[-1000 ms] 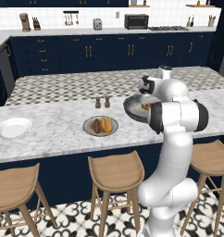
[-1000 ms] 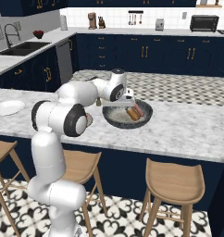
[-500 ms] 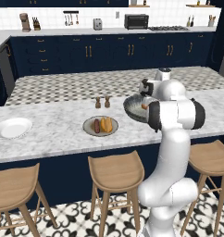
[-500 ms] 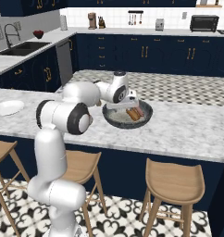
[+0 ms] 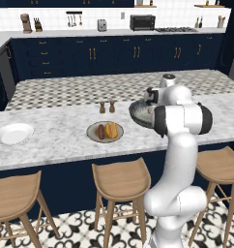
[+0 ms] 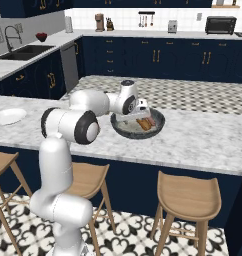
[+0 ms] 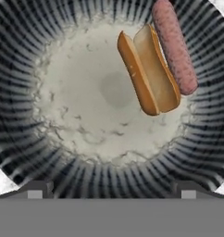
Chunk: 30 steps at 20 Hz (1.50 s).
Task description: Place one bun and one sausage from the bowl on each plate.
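One bun (image 7: 148,69) and one sausage (image 7: 174,46) lie in the bowl (image 7: 21,92); the open gripper (image 7: 111,192) hovers above.

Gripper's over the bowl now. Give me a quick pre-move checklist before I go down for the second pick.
1. Bun left in the bowl: ok.
2. Sausage beside it, touching the bun: ok, but tight for a clean single grasp.
3. Gripper aligned over a target: not ok; both items sit off to one side in the hand view.
4. Gripper empty and open: ok.
5. Beige plate already has bun and sausage: ok.
6. White plate free to receive: ok.
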Tool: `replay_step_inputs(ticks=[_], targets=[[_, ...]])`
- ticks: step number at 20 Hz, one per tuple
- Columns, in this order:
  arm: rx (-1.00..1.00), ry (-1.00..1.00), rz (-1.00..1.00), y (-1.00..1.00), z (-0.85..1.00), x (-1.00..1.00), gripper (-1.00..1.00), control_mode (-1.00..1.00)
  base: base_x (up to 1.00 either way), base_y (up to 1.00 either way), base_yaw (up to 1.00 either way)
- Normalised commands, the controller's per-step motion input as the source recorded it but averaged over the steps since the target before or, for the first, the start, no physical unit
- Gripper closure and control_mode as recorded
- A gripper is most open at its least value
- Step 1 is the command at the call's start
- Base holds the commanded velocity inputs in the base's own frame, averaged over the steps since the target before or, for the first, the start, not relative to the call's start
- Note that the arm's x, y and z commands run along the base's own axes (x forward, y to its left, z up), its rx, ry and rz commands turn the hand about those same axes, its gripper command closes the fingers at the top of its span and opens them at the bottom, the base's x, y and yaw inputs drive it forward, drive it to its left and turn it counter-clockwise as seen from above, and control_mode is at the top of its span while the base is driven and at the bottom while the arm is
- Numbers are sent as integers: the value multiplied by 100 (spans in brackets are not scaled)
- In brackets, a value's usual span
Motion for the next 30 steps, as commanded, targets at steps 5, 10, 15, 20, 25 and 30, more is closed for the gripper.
replay_step_inputs(ticks=[5,10,15,20,25,30], targets=[[0,0,0,-4,-1,17,-100,-100,0,0,0],[0,0,0,-26,0,36,-100,-100,0,0,0],[0,0,0,-17,-1,41,-100,-100,0,0,0],[0,0,0,0,-10,35,-100,-100,0,0,0],[0,0,0,0,-25,20,-100,-100,0,0,0],[0,2,0,0,-35,7,-100,-100,0,0,0]])
